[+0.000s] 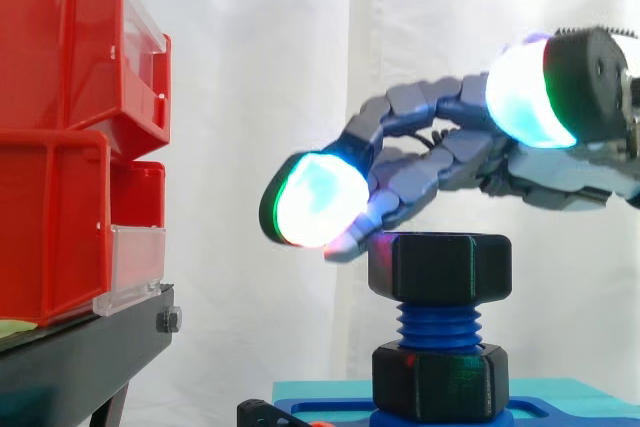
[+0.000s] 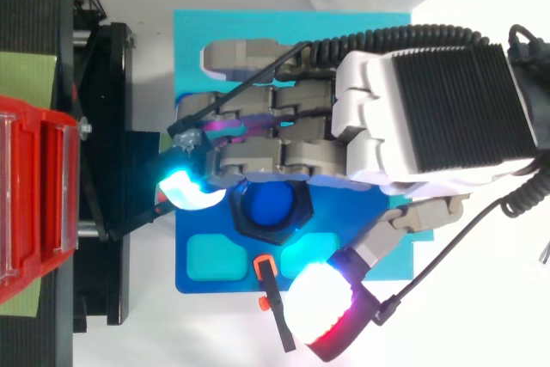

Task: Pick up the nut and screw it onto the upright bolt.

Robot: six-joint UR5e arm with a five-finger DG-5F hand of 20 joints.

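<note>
— How is the hand point(image 1: 455, 162) set?
— Spread. Its fingers arch over, tips bent down, above the black hexagonal plastic nut point(image 1: 440, 265). The thumb stands well apart to one side, its pad point(image 2: 318, 311) glowing white and red. Nothing is pinched.
— Does it touch the nut?
— One cyan-white fingertip point(image 1: 315, 199) hangs just past the nut's edge on the bin side. A finger beneath it may rest on the nut's top rim, but from the side I cannot tell for sure.
— And the nut itself?
— It sits level on top of the upright blue threaded bolt point(image 1: 438, 327), with bare thread showing below it. From above, the bolt's blue end shows through the nut's hole.
— Below that?
— A second black hexagonal nut point(image 1: 440, 379) sits low on the bolt, on a blue base point(image 1: 570, 415) that lies on a teal plate point(image 2: 378, 32). Well to the left, red plastic bins point(image 1: 60, 147) are stacked on a black stand point(image 1: 80, 357), before a white curtain point(image 1: 260, 97).
</note>
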